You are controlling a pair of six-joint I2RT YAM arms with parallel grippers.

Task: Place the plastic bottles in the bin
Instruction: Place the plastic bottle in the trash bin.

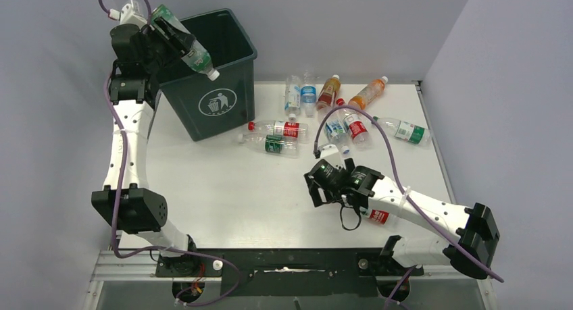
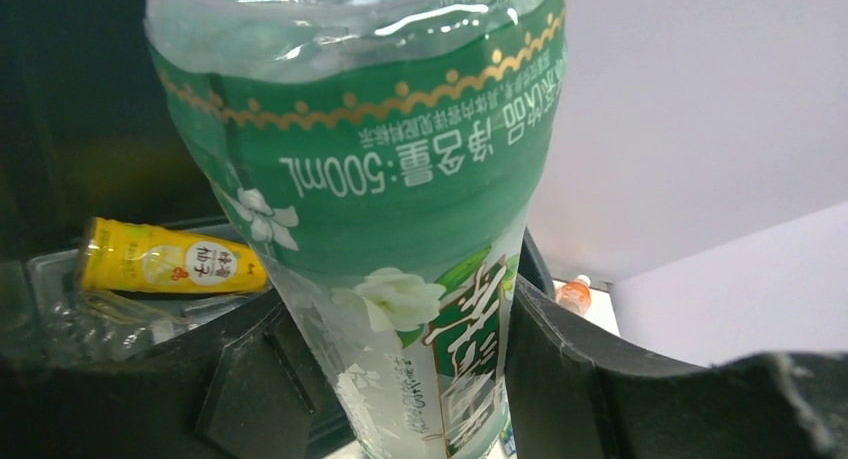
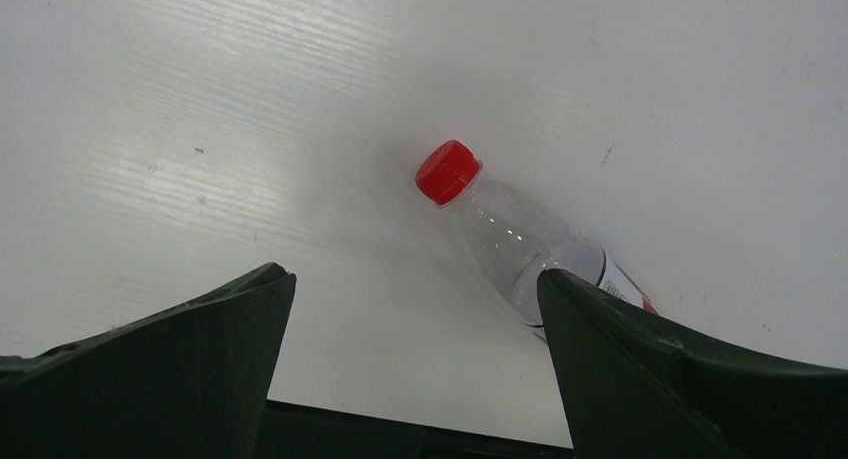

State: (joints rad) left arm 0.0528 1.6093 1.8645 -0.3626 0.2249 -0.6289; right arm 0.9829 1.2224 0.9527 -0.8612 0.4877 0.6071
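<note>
Left wrist view, on the green-label bottle: "500mL" in white, upside down, in a row of Chinese characters. The yellow bottle has dark Chinese characters. On the bin front: white litter-person symbol. Labels on the table's bottles are too small to read.

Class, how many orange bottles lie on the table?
2. One orange bottle lies at the table's far edge; the second orange bottle lies just right of it. The right arm may hide more.
</note>
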